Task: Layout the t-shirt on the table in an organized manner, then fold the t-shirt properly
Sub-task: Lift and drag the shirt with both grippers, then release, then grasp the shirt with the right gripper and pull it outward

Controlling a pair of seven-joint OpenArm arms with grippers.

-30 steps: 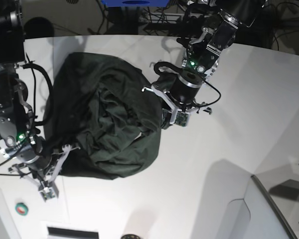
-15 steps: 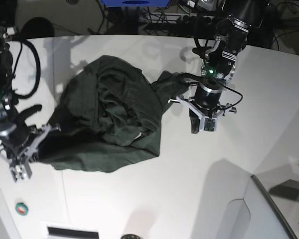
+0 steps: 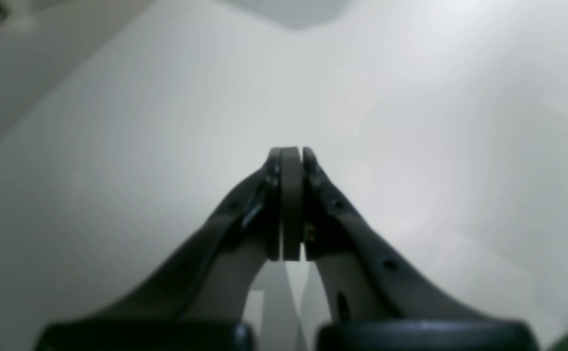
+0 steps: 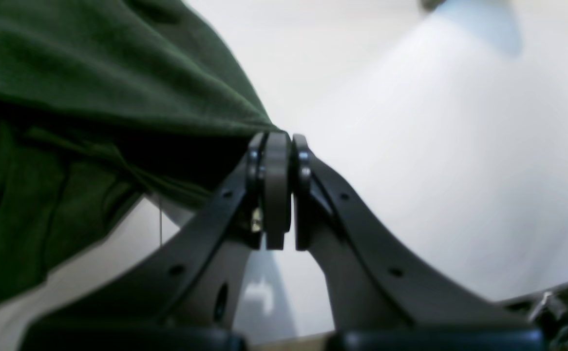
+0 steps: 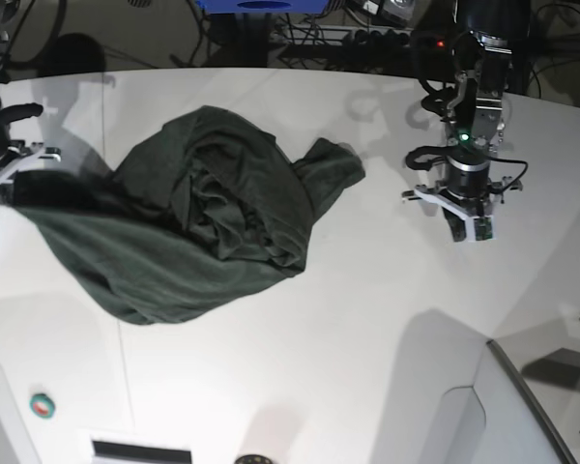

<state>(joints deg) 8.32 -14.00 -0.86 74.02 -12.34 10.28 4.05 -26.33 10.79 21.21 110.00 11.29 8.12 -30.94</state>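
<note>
Right at the tips of the right gripper point(image 4: 278, 146), a pinch of the t-shirt point(image 5: 208, 227) is held tight, and the jaws are squeezed together on that bit of cloth. From that pinch the green shirt spreads away toward the other arm and lies in a lumpy heap on the table point(image 5: 367, 338), with one sleeve or corner sticking out toward the left gripper point(image 5: 464, 230). The left gripper is pressed closed with nothing in it, and it hangs over bare white table, well apart from the shirt. One thing that could go wrong is that the thin cloth could slip out of the right gripper if it pulls hard, because only a small bit is held. Another is that pulling from one side alone could drag the whole heap along, and the folds in the middle may just bunch up more and not open. The right gripper also sits close to the table's edge, so a pull farther that way could take cloth off the side. Beside and in front of the left gripper there is lots of open white room to spread the shirt. Off past it stands a raised grey panel point(image 5: 522, 406), and it would be good to stay away from that.
</note>
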